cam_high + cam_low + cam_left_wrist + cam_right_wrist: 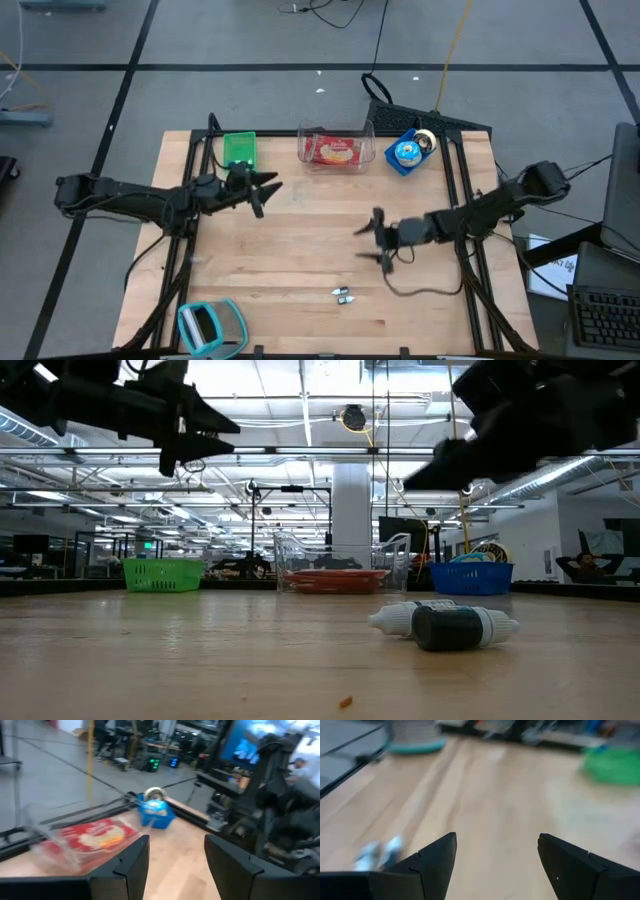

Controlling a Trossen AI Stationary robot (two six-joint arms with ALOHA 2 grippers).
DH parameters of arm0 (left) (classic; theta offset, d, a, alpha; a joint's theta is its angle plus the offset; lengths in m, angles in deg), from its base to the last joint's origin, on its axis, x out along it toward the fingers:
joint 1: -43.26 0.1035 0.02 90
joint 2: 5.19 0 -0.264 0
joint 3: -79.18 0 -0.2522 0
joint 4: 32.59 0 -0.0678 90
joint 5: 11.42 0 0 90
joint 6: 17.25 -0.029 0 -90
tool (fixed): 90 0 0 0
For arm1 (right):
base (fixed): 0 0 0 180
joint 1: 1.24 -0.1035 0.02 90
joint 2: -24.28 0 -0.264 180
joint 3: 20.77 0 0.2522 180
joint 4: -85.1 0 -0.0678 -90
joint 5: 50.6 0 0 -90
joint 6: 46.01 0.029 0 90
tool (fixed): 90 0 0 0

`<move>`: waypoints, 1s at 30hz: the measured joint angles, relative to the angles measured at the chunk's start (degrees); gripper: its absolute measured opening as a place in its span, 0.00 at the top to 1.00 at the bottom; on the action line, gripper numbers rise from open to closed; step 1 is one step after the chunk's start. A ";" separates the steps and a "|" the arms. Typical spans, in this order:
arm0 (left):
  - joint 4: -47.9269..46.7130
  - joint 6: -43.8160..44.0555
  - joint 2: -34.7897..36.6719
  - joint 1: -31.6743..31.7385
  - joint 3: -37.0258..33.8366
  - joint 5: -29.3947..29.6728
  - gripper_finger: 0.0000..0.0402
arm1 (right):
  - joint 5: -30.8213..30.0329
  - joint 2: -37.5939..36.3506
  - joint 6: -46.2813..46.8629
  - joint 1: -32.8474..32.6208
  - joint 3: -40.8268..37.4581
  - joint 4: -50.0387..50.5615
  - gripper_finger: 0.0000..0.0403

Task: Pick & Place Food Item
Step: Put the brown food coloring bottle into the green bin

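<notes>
High view: the left gripper (268, 190) is raised over the left half of the wooden table (300, 280), just in front of the green basket (239, 149). Its fingers are spread and hold nothing. The right gripper (368, 240) is over the middle-right of the table, fingers also spread and empty. Along the far edge stand the green basket, a clear container (336, 148) holding a red food packet (334, 152), and a blue basket (406, 153), with a tape roll (427, 141) in the blue one. Two small bottles (343, 295) lie on the table near the front, between the right gripper and the table's front edge. A teal basket (210, 326) sits at the front left corner.

Low view: both grippers hang above the table, clear of its surface. The small bottles (445, 625) lie on their sides in the foreground.

Left wrist view: the two fingers (132, 865) stand apart with bare table between them. Beyond them are the clear container (82, 842) with the red packet and the blue basket (156, 812).

Right wrist view: the fingers (432, 862) stand wide apart over bare wood. The small bottles (380, 852) lie off to one side.
</notes>
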 joint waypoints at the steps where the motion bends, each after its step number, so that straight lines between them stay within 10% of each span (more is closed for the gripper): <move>1: 0.30 -0.12 0.00 -0.88 0.00 0.00 0.52 | 0.29 2.11 1.19 -1.40 0.45 0.15 0.34; 22: -0.02 3.46 -0.55 -2.21 0.00 0.01 0.51 | 7.16 27.43 9.25 -10.29 17.22 3.35 0.34; 30: -0.24 3.43 -0.55 -2.21 0.00 -0.15 0.51 | -1.51 27.48 10.00 -16.72 18.67 3.93 0.34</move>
